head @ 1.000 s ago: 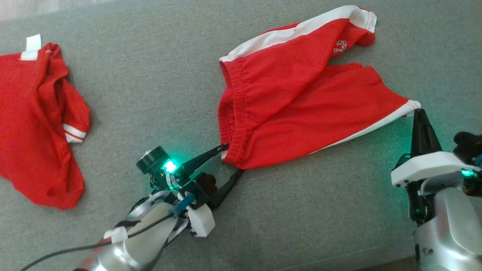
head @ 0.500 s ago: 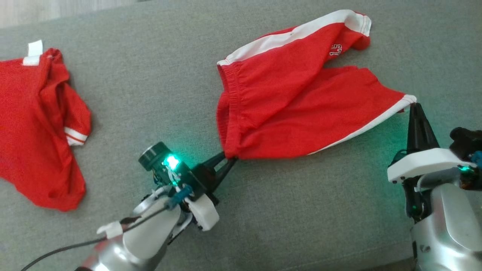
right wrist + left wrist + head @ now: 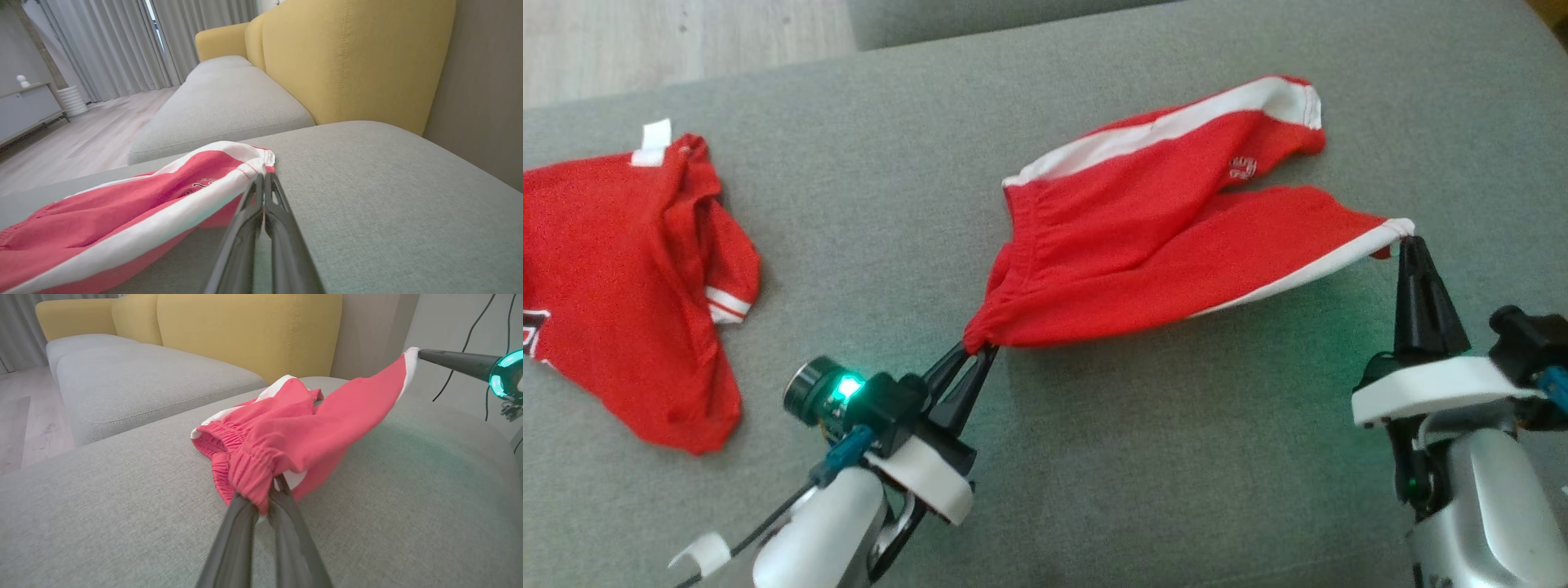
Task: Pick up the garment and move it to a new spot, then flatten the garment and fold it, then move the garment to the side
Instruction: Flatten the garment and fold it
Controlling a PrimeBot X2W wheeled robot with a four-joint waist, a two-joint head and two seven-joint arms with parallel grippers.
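Two pincers, both clamped: my left gripper (image 3: pixel 974 351), low in mid-frame, bites the waistband corner of the shorts (image 3: pixel 1160 245); my right gripper (image 3: pixel 1407 243), at the right edge, bites a leg hem. Their long axis runs between the two, partly resting on the grey cushion (image 3: pixel 1135 474).
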